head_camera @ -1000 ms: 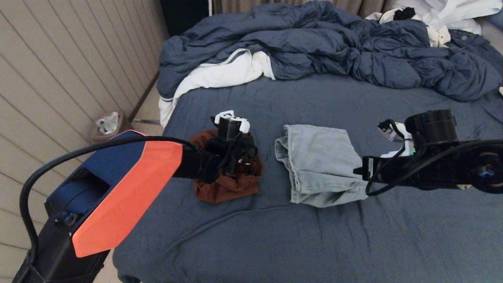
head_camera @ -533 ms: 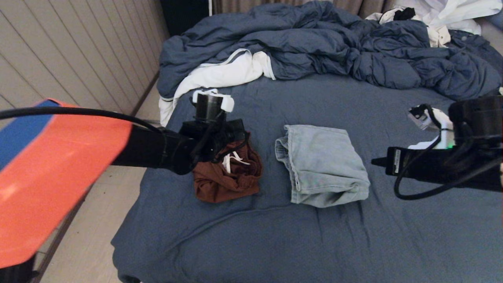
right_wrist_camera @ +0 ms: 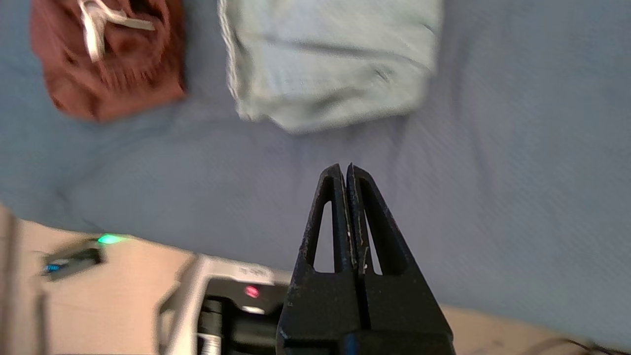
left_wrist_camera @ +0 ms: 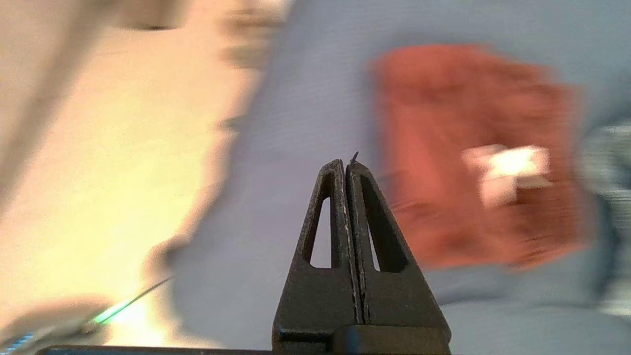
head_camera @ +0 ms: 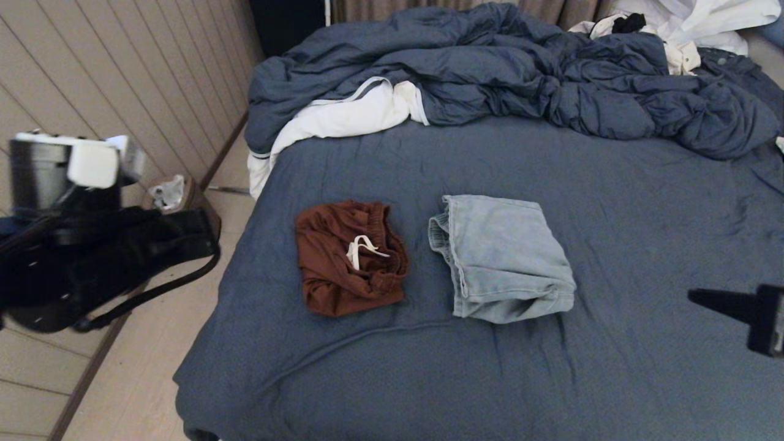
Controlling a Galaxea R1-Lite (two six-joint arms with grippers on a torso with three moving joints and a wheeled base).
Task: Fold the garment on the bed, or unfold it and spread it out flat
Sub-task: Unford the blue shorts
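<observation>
Slate-blue bed (head_camera: 612, 214) runs lengthwise away from the robot; both grippers' jaws pressed together, empty.

Left arm (head_camera: 92, 239) cut off at head view's left edge, fingertips unseen there. Right gripper (head_camera: 710, 298) only a dark tip at right edge. Left wrist view smears the brown shorts (left_wrist_camera: 473, 158). Duvet (head_camera: 520, 67) runs past the top.

Beige paneled wall (head_camera: 122, 79) on the left w/ pale wood-plank floor (head_camera: 135, 367) below; small bin (head_camera: 168, 196) against wall, curtains (head_camera: 380, 7) at the back.
</observation>
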